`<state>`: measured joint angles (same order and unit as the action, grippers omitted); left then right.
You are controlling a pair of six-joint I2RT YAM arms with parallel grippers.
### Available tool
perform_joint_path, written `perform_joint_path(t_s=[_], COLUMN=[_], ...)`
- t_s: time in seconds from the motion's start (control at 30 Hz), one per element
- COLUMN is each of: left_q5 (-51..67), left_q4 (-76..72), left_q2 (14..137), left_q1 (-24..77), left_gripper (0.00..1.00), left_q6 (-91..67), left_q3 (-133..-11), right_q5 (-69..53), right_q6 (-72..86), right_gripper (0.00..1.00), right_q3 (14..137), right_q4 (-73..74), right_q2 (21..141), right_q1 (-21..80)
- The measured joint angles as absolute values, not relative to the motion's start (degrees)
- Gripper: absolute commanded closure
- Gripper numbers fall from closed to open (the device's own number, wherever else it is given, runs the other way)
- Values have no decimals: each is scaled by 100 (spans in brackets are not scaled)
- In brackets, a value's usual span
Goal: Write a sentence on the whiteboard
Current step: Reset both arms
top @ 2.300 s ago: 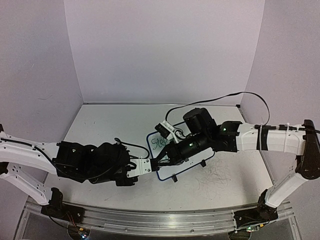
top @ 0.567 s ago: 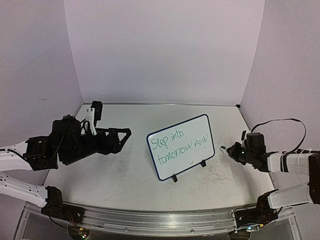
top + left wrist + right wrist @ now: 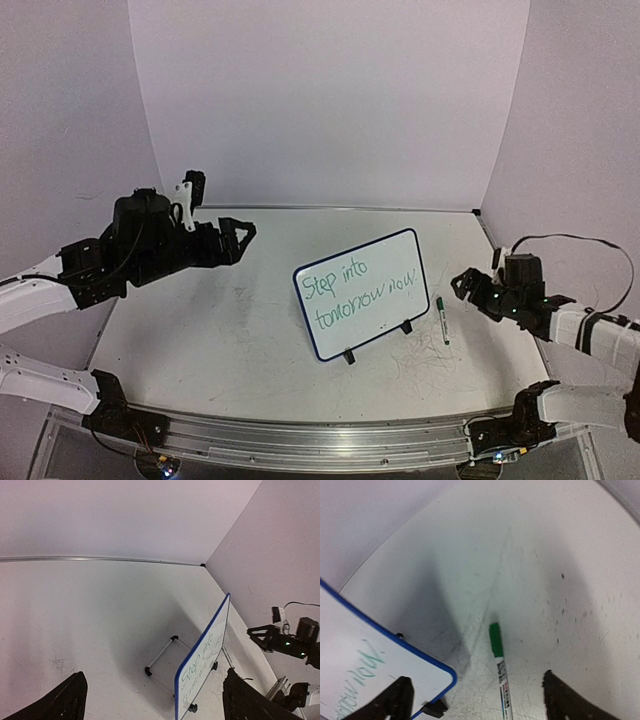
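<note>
the sentence [image 3: 360, 290] reads complete to me: two slanted green lines on the whiteboard [image 3: 375, 326], which stands on its feet [image 3: 349, 357] mid-table [image 3: 220, 330]. so the risk now is undoing it.

my right gripper [image 3: 459, 285] hangs with fingers spread, holding nothing. the marker [image 3: 440, 320] lies flat on the table just below and between them, at the board's 3 o'clock, near its right foot. the marker is round. if i pull away low, a fingertip could flick it toward 9 o'clock into that foot and jolt the board, or roll it toward 6 o'clock and the table edge. its green end points to 12 o'clock. from the wrist view i think that is the cap, though i cannot be sure it is seated, and a bare tip would dry out.

my left gripper [image 3: 243, 238] is also spread wide and empty, lifted well apart from the board at its 10 o'clock, so nothing steadies the board. the ink would likely smear if either arm swept across its face.

grey scribbles [image 3: 425, 362] mark the table at the board's 5 o'clock. my right arm's cable [image 3: 560, 240] loops at 3 o'clock, out of the way.
</note>
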<state>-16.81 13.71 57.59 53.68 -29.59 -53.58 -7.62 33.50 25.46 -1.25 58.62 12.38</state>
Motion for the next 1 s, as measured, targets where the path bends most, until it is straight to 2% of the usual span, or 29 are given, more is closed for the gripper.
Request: perform_joint_path(t_s=[0.23,0.47,0.67,1.0], left_q5=[-1593,-1571,-1661,-1765], left_q4=[1587,1542,1557,1557], left_q2=[6103,5980,5600,5265], left_q1=[4816,4821,4821,4821], left_gripper=[5,5,5,5], left_q6=[-2167,-1707,-1641,-1649], left_q3=[-6809,-7710,-7752,-7750], right_q5=[-708,-701,-542,-435], right_q6=[2129,1414,1293,1343], right_gripper=[2,2,2,2], right_q3=[4793,6656,7220,7275], right_q4=[1015,1511,1765,2105], right_q2=[3976,3278,2841,2794], right_q1=[1238,1238,1238,1238])
